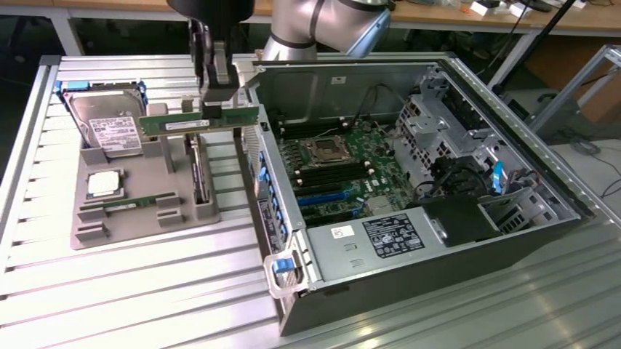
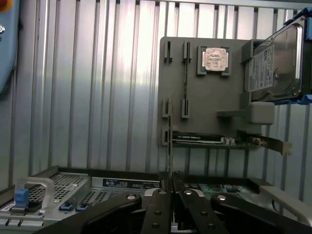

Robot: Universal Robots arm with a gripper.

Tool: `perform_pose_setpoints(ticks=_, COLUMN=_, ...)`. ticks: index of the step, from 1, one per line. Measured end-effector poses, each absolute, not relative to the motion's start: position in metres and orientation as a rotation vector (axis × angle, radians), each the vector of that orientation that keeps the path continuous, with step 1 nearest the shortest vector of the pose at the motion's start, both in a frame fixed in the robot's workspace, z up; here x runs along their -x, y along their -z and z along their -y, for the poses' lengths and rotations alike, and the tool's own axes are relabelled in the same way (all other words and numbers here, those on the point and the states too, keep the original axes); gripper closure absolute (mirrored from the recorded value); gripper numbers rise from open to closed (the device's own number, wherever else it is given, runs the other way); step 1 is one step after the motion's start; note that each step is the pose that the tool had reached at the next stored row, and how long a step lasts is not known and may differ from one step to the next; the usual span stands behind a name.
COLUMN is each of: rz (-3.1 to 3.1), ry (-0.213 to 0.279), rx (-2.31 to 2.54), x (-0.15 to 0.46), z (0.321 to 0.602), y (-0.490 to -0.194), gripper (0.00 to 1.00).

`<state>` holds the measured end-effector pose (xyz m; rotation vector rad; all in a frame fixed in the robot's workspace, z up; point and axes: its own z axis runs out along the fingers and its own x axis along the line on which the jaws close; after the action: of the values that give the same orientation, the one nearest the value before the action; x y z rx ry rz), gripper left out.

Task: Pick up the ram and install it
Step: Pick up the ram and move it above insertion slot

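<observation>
Pincer: the pincer [image 1: 219, 100] [image 2: 171, 191] was shut narrow on the top edge of the ram stick, one finger on each face.
Ram stick: the ram stick [image 1: 179, 125] [image 2: 169, 146] hung from the pincer in the air. It stood on edge with its long side level, clear of everything under it. In the wrist view it showed edge-on as a thin line running out from between the fingertips.
Holder tray: a gray holder tray [image 1: 145, 222] [image 2: 195, 97] lay directly below the pincer.
Case: an open computer case [image 1: 437, 247] stood just beside the pincer, on the exterior view's right. Its near wall was close to the tray.
Second stick: another green memory stick [image 1: 131, 204] [image 2: 200, 139] lay in the tray, below the pincer.
Processor: a square silver processor chip [image 1: 105, 183] [image 2: 215, 59] sat in a tray recess, farther from the pincer than that stick.
Hard drive: a silver hard drive [image 1: 107, 122] [image 2: 273, 61] with a white label leaned at the tray's end, on the exterior view's left of the pincer.
Motherboard: the green motherboard [image 1: 339, 178] lay inside the case, its processor socket [image 1: 327, 150] set past the case wall from the pincer.
Table: a ribbed aluminium table [image 1: 145, 298] [image 2: 97, 73] carried the tray and the case.
</observation>
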<state>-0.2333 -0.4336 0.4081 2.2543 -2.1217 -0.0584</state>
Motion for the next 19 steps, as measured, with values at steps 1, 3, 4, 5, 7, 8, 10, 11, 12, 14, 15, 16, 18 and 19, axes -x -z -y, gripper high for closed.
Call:
perform_pose_setpoints(ticks=1, rz=2.122, ry=0.059, rx=-2.254, x=0.231, z=0.434, y=-0.408, gripper=0.88)
perform_pose_setpoints(ticks=3, rz=2.121, ry=0.059, rx=-2.254, x=0.227, z=0.434, y=-0.408, gripper=0.88)
perform_pose_setpoints(ticks=4, rz=2.121, ry=0.059, rx=-2.254, x=0.226, z=0.434, y=-0.408, gripper=0.88)
perform_pose_setpoints(ticks=5, rz=2.121, ry=0.059, rx=-2.254, x=0.225, z=0.434, y=-0.408, gripper=0.88)
perform_pose_setpoints(ticks=7, rz=2.121, ry=0.06, rx=-2.254, x=0.22, z=0.434, y=-0.408, gripper=0.88)
perform_pose_setpoints(ticks=8, rz=2.121, ry=0.06, rx=-2.253, x=0.217, z=0.434, y=-0.408, gripper=0.88)
perform_pose_setpoints(ticks=10, rz=2.12, ry=0.061, rx=-2.253, x=0.211, z=0.434, y=-0.408, gripper=0.88)
perform_pose_setpoints(ticks=11, rz=2.12, ry=0.061, rx=-2.253, x=0.208, z=0.434, y=-0.408, gripper=0.88)
perform_pose_setpoints(ticks=12, rz=2.12, ry=0.062, rx=-2.253, x=0.205, z=0.434, y=-0.408, gripper=0.88)
perform_pose_setpoints(ticks=14, rz=2.12, ry=0.062, rx=-2.253, x=0.2, z=0.434, y=-0.408, gripper=0.88)
perform_pose_setpoints(ticks=15, rz=2.12, ry=0.063, rx=-2.252, x=0.197, z=0.434, y=-0.408, gripper=0.88)
perform_pose_setpoints(ticks=16, rz=2.12, ry=0.063, rx=-2.252, x=0.194, z=0.434, y=-0.408, gripper=0.88)
perform_pose_setpoints(ticks=18, rz=2.119, ry=0.064, rx=-2.252, x=0.19, z=0.434, y=-0.408, gripper=0.88)
perform_pose_setpoints(ticks=19, rz=2.119, ry=0.064, rx=-2.252, x=0.188, z=0.434, y=-0.408, gripper=0.88)
